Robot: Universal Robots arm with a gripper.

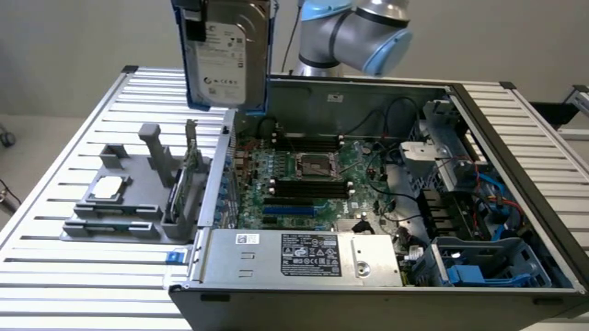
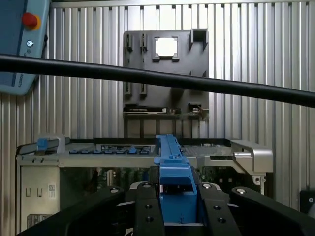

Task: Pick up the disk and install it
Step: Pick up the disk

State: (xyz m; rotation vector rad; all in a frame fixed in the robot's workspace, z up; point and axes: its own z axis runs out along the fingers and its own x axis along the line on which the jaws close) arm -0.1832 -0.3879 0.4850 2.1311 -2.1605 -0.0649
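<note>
Black fingers of the tool (image 2: pixel 177 201) sit closest, one on each side of a blue edge. They press on it from both sides, so the tool is clamped on the disk (image 2: pixel 174 169).

In the exterior view the disk (image 1: pixel 225 55) hangs high in the air. It stands upright, with its white label facing the camera and its blue frame down the sides. It is above the far corner of the open computer case (image 1: pixel 368 93), on the exterior view's left. It touches nothing below it.

Under it, on the exterior view's left, a grey holder (image 1: pixel 120 214) lies on the slatted counter (image 1: pixel 46 283), just beside the case. A small square chip (image 1: pixel 109 187) rests in the holder.

Inside the case a green board (image 1: pixel 313 172) lies flat in the middle. A big silver box (image 1: pixel 304 255) with a label sits at the near side. At the near corner on the exterior view's right there is a grey cage with blue parts (image 1: pixel 483 265).

The disk is off the counter and in the tool's grip, so I think the pick-up part is done. The disk is not inside the case, so the install part is not yet done.
</note>
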